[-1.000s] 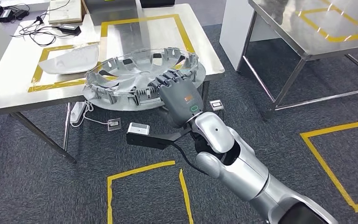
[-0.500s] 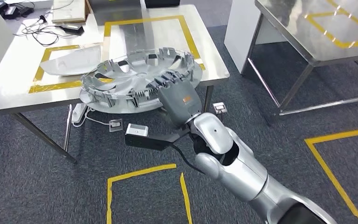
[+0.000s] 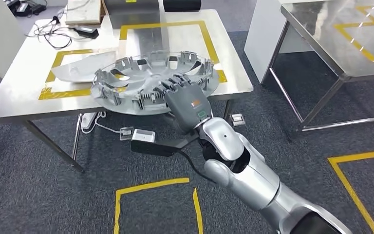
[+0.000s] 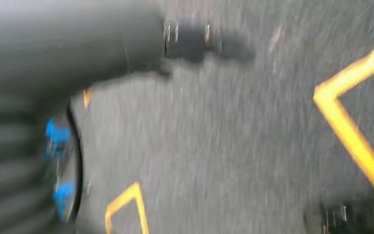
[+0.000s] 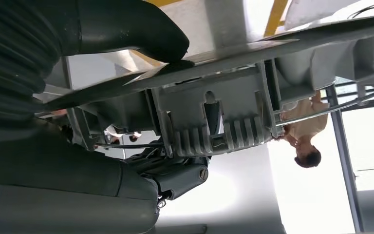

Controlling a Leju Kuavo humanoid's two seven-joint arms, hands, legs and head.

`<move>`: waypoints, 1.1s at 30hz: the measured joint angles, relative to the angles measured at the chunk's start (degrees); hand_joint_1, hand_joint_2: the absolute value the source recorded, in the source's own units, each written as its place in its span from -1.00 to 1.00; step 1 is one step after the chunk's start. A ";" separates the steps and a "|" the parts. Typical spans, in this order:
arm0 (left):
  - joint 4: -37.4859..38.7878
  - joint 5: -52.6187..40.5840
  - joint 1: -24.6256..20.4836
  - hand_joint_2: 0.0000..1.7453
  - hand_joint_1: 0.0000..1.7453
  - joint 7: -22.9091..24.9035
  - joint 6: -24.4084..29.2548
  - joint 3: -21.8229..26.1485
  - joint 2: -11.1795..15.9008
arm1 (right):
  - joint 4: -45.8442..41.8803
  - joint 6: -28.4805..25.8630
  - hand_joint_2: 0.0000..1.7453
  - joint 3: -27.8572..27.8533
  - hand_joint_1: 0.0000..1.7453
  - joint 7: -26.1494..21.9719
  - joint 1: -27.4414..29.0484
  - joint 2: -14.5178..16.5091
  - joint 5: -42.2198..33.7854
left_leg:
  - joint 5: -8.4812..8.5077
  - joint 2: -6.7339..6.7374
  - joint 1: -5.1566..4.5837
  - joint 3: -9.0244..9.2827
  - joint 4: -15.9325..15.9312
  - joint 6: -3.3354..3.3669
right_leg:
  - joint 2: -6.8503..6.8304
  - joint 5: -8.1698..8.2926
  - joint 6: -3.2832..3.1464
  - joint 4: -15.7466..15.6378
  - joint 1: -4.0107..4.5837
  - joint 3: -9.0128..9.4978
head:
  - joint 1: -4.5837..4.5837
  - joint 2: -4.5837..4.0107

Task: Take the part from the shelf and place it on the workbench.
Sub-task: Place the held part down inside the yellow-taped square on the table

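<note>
A: What does the right hand [image 3: 187, 100] hold?
B: It grips the near rim of the wheel cover [image 3: 151, 80], a round silver part with clips around its edge; the fingers [image 3: 175, 83] lie curled over the rim from above, and in the right wrist view the thumb [image 5: 141, 34] presses on the opposite face of the rim, so the hand is clamped on it.
A: Where is the wheel cover now?
B: It is over the near edge of the workbench [image 3: 19, 92]; its near part sticks out past the table edge; whether it touches the table top, I cannot tell.
A: What else is on the workbench?
B: A curved silver panel [image 3: 83, 66] lies to the left of the cover, inside yellow tape lines [image 3: 48, 80]; cables [image 3: 53, 31] are at the far left corner.
A: And the left hand?
B: The left wrist view is blurred; it shows a dark shape of the hand [image 4: 68, 39] above grey carpet [image 4: 224, 146]; I cannot tell how its fingers are.
</note>
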 joint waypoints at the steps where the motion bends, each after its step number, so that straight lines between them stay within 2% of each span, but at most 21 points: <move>1: -0.02 0.00 -0.03 1.00 -1.00 0.01 0.00 0.00 0.01 | -0.03 0.01 1.00 -0.03 1.00 -0.01 -0.03 0.01 0.01 | -0.06 -0.01 -0.03 0.17 -0.01 -0.34 | 0.05 -0.03 -0.28 -0.46 -0.03 0.37 | 0.07 0.00; 3: -0.03 0.00 0.01 1.00 -1.00 0.04 0.00 0.00 0.03 | -0.09 0.04 1.00 -0.08 1.00 0.02 0.00 0.06 -0.03 | -0.13 0.35 -0.04 -0.01 1.35 -0.88 | 0.07 -0.16 -0.92 -0.82 -0.32 1.45 | -0.03 0.00; 4: -0.03 0.00 -0.03 1.00 -1.00 0.06 0.00 0.00 0.03 | -0.11 0.08 1.00 -0.07 1.00 0.00 0.02 0.09 -0.08 | -0.42 0.63 0.02 -1.08 3.42 -1.13 | 0.04 -0.41 -1.22 -0.97 -0.44 2.10 | -0.08 0.00; 7: -0.01 0.01 -0.06 1.00 -1.00 0.05 0.00 0.00 0.02 | -0.11 0.16 1.00 -0.04 1.00 0.02 0.10 0.12 -0.15 | -3.46 1.19 0.16 -7.49 13.15 -1.80 | -0.14 -1.62 -1.72 -1.07 -0.50 3.50 | -0.20 0.00; 8: -0.01 0.02 0.06 1.00 -1.00 0.05 0.00 0.00 0.03 | -0.11 0.17 1.00 -0.03 1.00 0.03 0.14 0.12 -0.15 | -4.28 1.25 0.19 -9.22 15.02 -1.92 | -0.13 -2.10 -1.71 -1.05 -0.51 4.02 | -0.21 0.00; 9: -0.01 0.02 0.19 1.00 -1.00 0.07 0.00 0.00 0.05 | -0.11 0.17 1.00 -0.03 1.00 0.04 0.18 0.12 -0.15 | -4.15 1.31 0.21 -10.12 15.22 -1.96 | -0.09 -2.62 -1.65 -1.03 -0.54 4.67 | -0.21 0.00; 10: -0.02 0.02 0.29 1.00 -1.00 0.06 0.00 0.00 0.09 | -0.11 0.17 1.00 -0.03 1.00 0.05 0.23 0.12 -0.16 | -2.72 1.38 0.25 -10.04 13.44 -1.96 | -0.06 -3.21 -1.54 -1.00 -0.60 5.46 | -0.23 0.00; 12: 0.00 0.02 0.35 1.00 -1.00 0.05 0.00 0.00 0.17 | -0.09 0.19 1.00 -0.03 1.00 0.04 0.34 0.11 -0.21 | 2.67 1.69 0.30 -8.19 6.20 -1.86 | -0.07 -4.50 -1.09 -0.87 -0.65 6.92 | -0.25 0.00; 13: 0.03 0.02 0.30 1.00 -1.00 0.04 0.00 0.00 0.20 | -0.07 0.19 1.00 -0.03 1.00 0.01 0.36 0.11 -0.23 | 4.43 1.86 0.24 -7.36 3.01 -1.59 | -0.07 -5.06 -0.78 -0.80 -0.59 7.37 | -0.32 0.00; 14: 0.07 0.02 0.24 1.00 -1.00 0.04 0.00 0.00 0.20 | -0.05 0.19 1.00 -0.04 1.00 -0.01 0.36 0.11 -0.24 | 5.52 1.95 0.13 -6.85 1.09 -1.21 | -0.09 -5.53 -0.40 -0.81 -0.50 7.56 | -0.38 0.00; 17: 0.11 0.00 0.18 1.00 -1.00 0.04 -0.03 0.00 0.11 | -0.03 0.19 1.00 -0.14 1.00 0.01 0.33 0.12 -0.23 | 5.13 1.67 0.03 -6.10 0.27 0.26 | -0.09 -6.09 0.63 -0.55 -0.37 7.90 | -0.42 0.00; 19: 0.13 0.00 0.21 1.00 -1.00 0.06 -0.04 0.00 0.09 | -0.03 0.19 1.00 -0.23 1.00 0.05 0.34 0.12 -0.29 | 4.56 1.46 0.11 -5.22 0.15 1.06 | -0.07 -6.52 1.05 2.27 -0.48 6.74 | -0.34 0.00; 22: 0.08 -0.05 0.00 1.00 -1.00 0.08 -0.04 0.00 0.14 | 0.04 0.26 1.00 -0.31 1.00 0.20 0.40 0.10 -0.38 | 3.48 1.18 -0.02 -4.18 0.10 1.73 | -0.04 -9.81 1.46 12.35 -0.51 0.05 | -0.26 0.00; 23: 0.06 -0.09 -0.03 1.00 -1.00 0.08 -0.04 0.00 0.14 | 0.10 0.30 1.00 -0.34 1.00 0.26 0.42 0.10 -0.41 | 3.04 1.08 -0.13 -3.73 0.11 1.79 | -0.04 -10.81 1.44 14.82 -0.47 -2.14 | -0.26 0.00; 24: 0.06 -0.13 0.02 1.00 -1.00 0.10 -0.05 0.00 0.14 | 0.17 0.36 1.00 -0.37 1.00 0.31 0.43 0.10 -0.44 | 2.55 0.98 -0.24 -3.16 0.12 1.81 | -0.03 -10.89 1.34 15.62 -0.43 -3.53 | -0.26 0.00; 25: 0.07 -0.15 0.07 1.00 -1.00 0.12 -0.05 0.00 0.13 | 0.28 0.44 1.00 -0.42 1.00 0.34 0.43 0.10 -0.49 | 1.99 0.89 -0.35 -2.43 0.12 1.79 | -0.03 -9.66 1.13 14.46 -0.35 -3.96 | -0.26 0.00; 27: 0.07 -0.17 0.14 1.00 -1.00 0.15 -0.05 0.00 0.05 | 0.57 0.67 1.00 -0.55 1.00 0.45 0.41 0.10 -0.60 | 0.83 0.73 -0.49 -0.96 0.10 1.65 | -0.01 -3.73 0.24 7.42 0.00 -2.53 | -0.26 0.00; 29: 0.11 -0.19 0.04 1.00 -1.00 0.17 -0.05 0.00 -0.06 | 1.04 0.93 1.00 -0.70 1.00 0.53 0.22 0.11 -0.79 | -0.16 0.54 -0.63 -0.10 0.14 1.19 | -0.04 0.16 -0.59 1.29 0.57 -1.08 | -0.32 0.00; 30: 0.14 -0.19 -0.03 1.00 -1.00 0.19 -0.06 0.00 -0.09 | 1.31 1.07 1.00 -0.79 1.00 0.54 0.08 0.14 -0.89 | -0.40 0.48 -0.66 0.12 0.20 0.87 | -0.06 0.70 -0.85 0.09 0.75 -0.85 | -0.30 0.00; 31: 0.15 -0.20 -0.09 1.00 -1.00 0.21 -0.07 0.00 -0.10 | 1.62 1.21 1.00 -0.87 1.00 0.53 -0.12 0.18 -1.01 | -0.54 0.45 -0.73 0.43 0.22 0.49 | -0.07 0.45 -1.03 -0.36 0.84 -0.62 | -0.27 0.00; 33: 0.12 -0.26 -0.10 1.00 -1.00 0.23 -0.09 0.00 -0.05 | 2.14 1.45 1.00 -1.06 1.00 0.52 -0.37 0.38 -1.24 | -0.46 0.57 -0.78 0.56 1.06 -0.05 | -0.01 0.67 -1.52 -0.94 0.54 0.50 | -0.19 0.00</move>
